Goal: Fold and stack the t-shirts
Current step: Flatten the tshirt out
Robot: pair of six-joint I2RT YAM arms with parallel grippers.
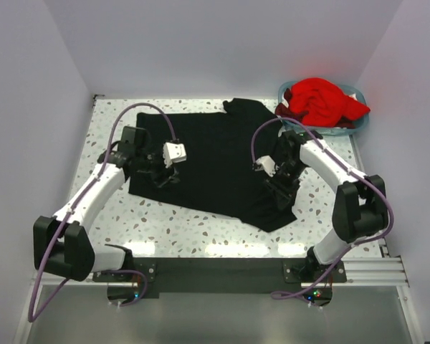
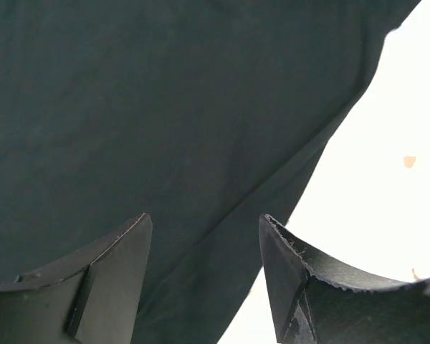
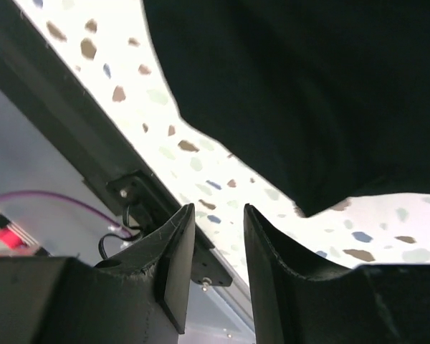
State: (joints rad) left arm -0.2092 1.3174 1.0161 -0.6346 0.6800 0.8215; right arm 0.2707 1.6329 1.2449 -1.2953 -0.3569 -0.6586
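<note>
While the left pincer (image 2: 205,218) stands well apart and empty high over the black t-shirt (image 1: 215,154), the right pincer (image 3: 218,208) shows only a narrow gap, also gripping nothing, by the shirt's near right corner. That shirt lies spread on the speckled surface (image 1: 201,233). The red t-shirt (image 1: 319,100) sits bunched in the blue basket (image 1: 360,123), far right.

Left arm (image 1: 93,193) and right arm (image 1: 330,161): white tubular links between bulky black joint housings, both bolted to a black base plate (image 1: 215,266) at the lower edge of the frame. A purple cable (image 1: 140,106) loops along each arm, and a small white camera block (image 1: 175,151) sits at each wrist. Left pincer (image 2: 205,216) and right pincer (image 3: 218,208): matte black wedge-shaped fingers (image 2: 115,279) with roughened inner edges.
</note>
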